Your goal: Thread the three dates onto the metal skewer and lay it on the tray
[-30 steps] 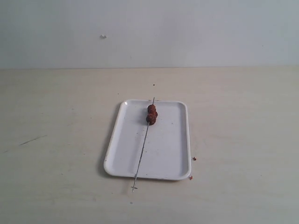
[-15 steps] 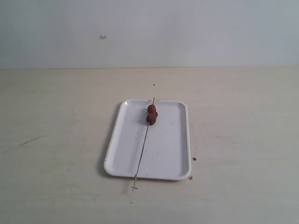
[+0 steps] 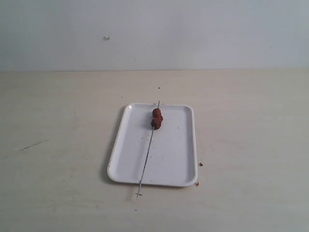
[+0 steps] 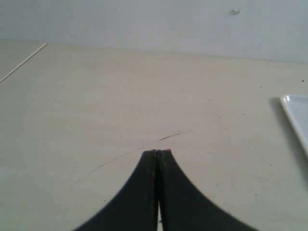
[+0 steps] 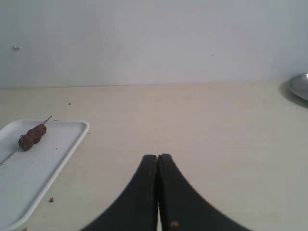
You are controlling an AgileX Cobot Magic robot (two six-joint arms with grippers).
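The white tray [image 3: 169, 159] lies in the middle of the table. The metal skewer [image 3: 146, 162] rests lengthwise across it, both ends poking past the rim. The three dates [image 3: 157, 118] sit threaded together near its far end. The right wrist view shows the dates [image 5: 32, 136] on the tray [image 5: 57, 154] off to one side. Neither arm appears in the exterior view. My left gripper [image 4: 158, 152] is shut with nothing in it, above bare table. My right gripper [image 5: 157, 156] is shut and empty too, away from the tray.
Tiny reddish crumbs [image 3: 200, 164] lie on the table by the tray's near right corner, and one crumb [image 5: 51, 198] shows beside the tray. A grey metal dish edge [image 5: 299, 86] sits far off. A dark scratch [image 4: 173, 135] marks the tabletop.
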